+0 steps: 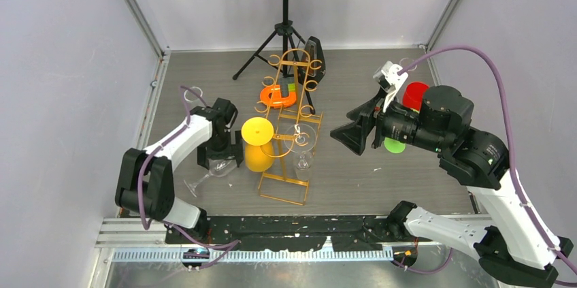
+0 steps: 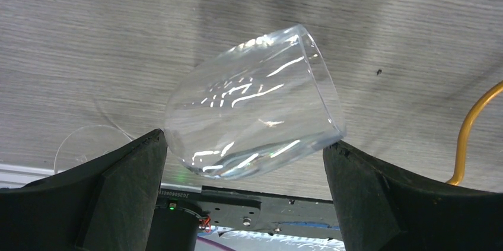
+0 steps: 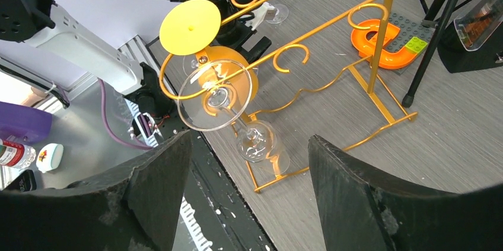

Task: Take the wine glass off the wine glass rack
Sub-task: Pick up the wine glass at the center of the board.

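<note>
Approaching: wine glass (image 3: 261, 144) on rack (image 3: 379, 43) is faced by open, empty right gripper (image 3: 246, 150).
Left gripper (image 2: 243, 144): open.
Next: stem (image 3: 236, 121) must be grasped.

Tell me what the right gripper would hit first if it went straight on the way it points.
Most likely the clear wine glass hanging upside down from the gold rack. It sits between the right gripper's open fingers in the wrist view. Depth is hard to judge, but nothing shows in between.

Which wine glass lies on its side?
The clear wine glass at the left gripper; the other clear glass and orange glass hang on the gold wire rack.
</note>
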`<action>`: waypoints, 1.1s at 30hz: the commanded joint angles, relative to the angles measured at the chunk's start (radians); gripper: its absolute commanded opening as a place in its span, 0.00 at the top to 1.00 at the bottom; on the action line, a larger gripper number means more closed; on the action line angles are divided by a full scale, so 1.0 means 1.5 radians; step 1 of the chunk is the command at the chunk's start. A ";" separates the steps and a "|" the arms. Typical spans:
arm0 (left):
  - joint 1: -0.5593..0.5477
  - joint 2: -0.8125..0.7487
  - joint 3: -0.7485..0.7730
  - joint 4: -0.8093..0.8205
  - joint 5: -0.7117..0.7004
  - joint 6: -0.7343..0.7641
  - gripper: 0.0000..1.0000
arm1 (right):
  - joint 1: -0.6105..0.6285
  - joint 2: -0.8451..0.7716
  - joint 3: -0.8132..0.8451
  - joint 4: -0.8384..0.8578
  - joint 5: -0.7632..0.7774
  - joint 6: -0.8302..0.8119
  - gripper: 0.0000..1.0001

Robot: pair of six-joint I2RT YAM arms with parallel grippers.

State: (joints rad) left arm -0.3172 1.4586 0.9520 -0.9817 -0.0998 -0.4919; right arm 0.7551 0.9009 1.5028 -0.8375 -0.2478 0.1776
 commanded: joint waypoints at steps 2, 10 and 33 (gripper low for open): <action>0.005 0.025 0.028 0.038 0.027 -0.013 0.00 | -0.003 -0.011 -0.006 0.029 0.013 -0.012 0.22; 0.007 0.038 0.051 0.070 0.073 -0.033 0.08 | -0.003 -0.010 -0.007 0.029 0.023 -0.014 0.21; 0.008 -0.043 0.076 0.021 0.055 -0.005 0.12 | -0.003 -0.003 -0.015 0.038 0.027 0.023 0.21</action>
State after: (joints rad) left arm -0.3119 1.4822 1.0794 -0.9039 0.0406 -0.5350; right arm 0.7547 0.9028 1.4883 -0.8379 -0.2176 0.1905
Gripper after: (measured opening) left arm 0.873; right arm 0.788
